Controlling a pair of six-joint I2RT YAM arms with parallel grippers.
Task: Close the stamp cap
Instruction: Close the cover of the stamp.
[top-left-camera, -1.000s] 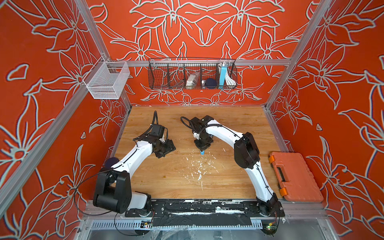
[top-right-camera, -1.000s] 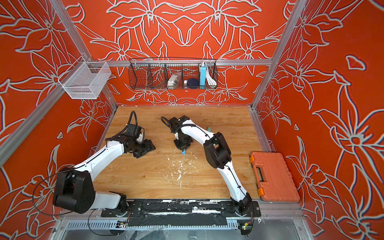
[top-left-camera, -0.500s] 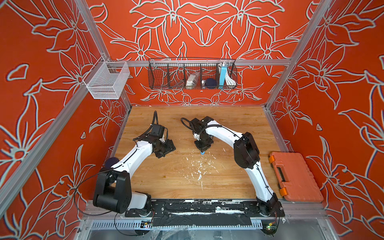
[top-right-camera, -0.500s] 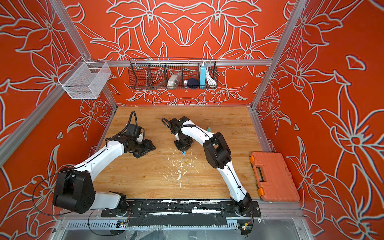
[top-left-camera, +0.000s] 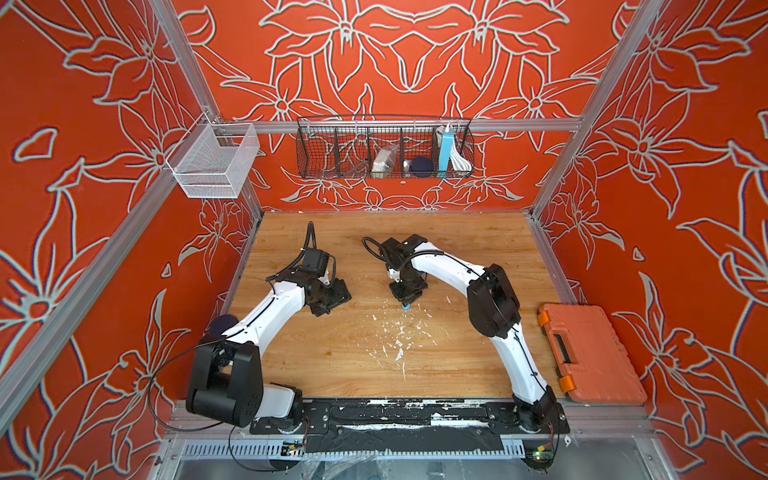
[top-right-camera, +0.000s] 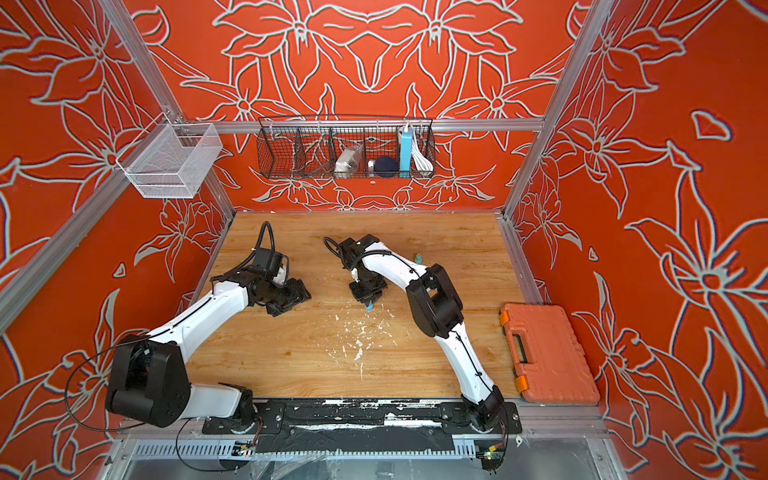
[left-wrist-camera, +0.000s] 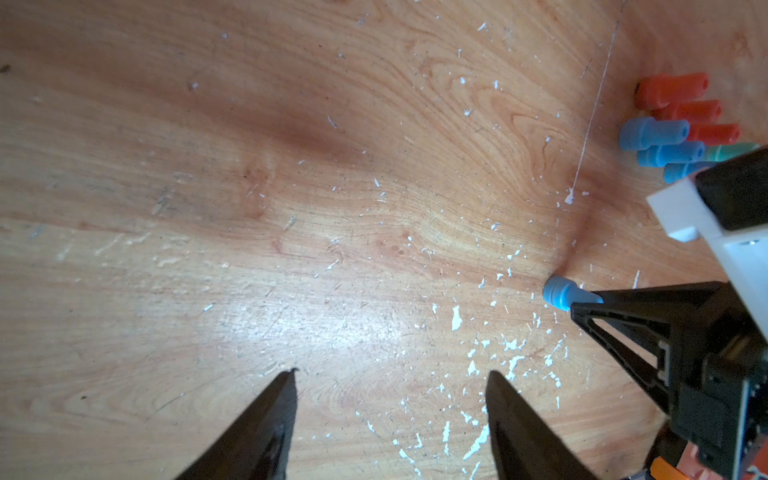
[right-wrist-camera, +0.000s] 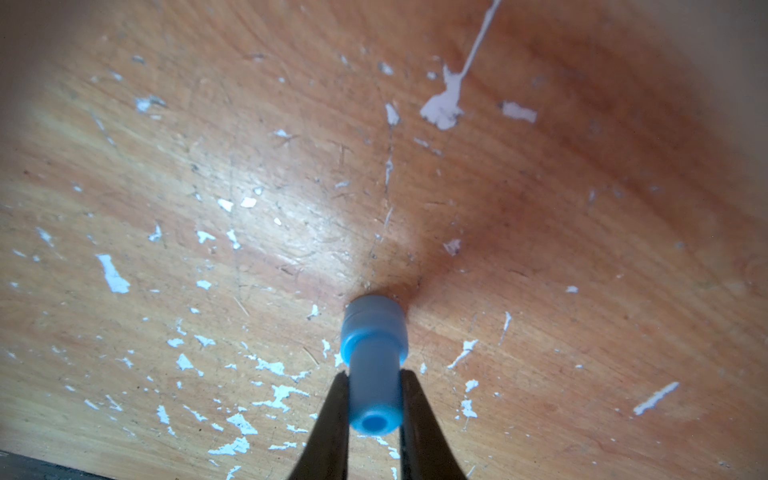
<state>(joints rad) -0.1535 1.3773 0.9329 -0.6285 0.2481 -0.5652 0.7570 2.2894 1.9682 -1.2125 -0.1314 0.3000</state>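
Right wrist view gives the clearest answer: the right gripper (right-wrist-camera: 374, 376) is clenched on the narrow stem of the blue stamp (right-wrist-camera: 373, 357), one finger on each side. The stamp stands almost upright, with its wide end touching the wooden table (right-wrist-camera: 540, 199). I take this wide end to be the cap (right-wrist-camera: 374, 320). A faint line runs around it, but I cannot tell if this is a small gap or only an edge of the moulding. In both top views the same stamp (top-left-camera: 406, 306) shows as a small blue tip under the right gripper, near the middle of the table among white flecks. The left gripper (left-wrist-camera: 390, 374) has its jaws released and apart, with nothing between them. It hangs over bare wood, well apart from the stamp. The other stamps (left-wrist-camera: 673, 124), orange, blue and green, lie together in a far group and play no part now. My judgement is that the task is near its end: the cap already sits on the stamp, and the arm seems to be pressing it against the table to seat it. What is left is probably to finish this push, then open the fingers and leave the closed stamp on the table.
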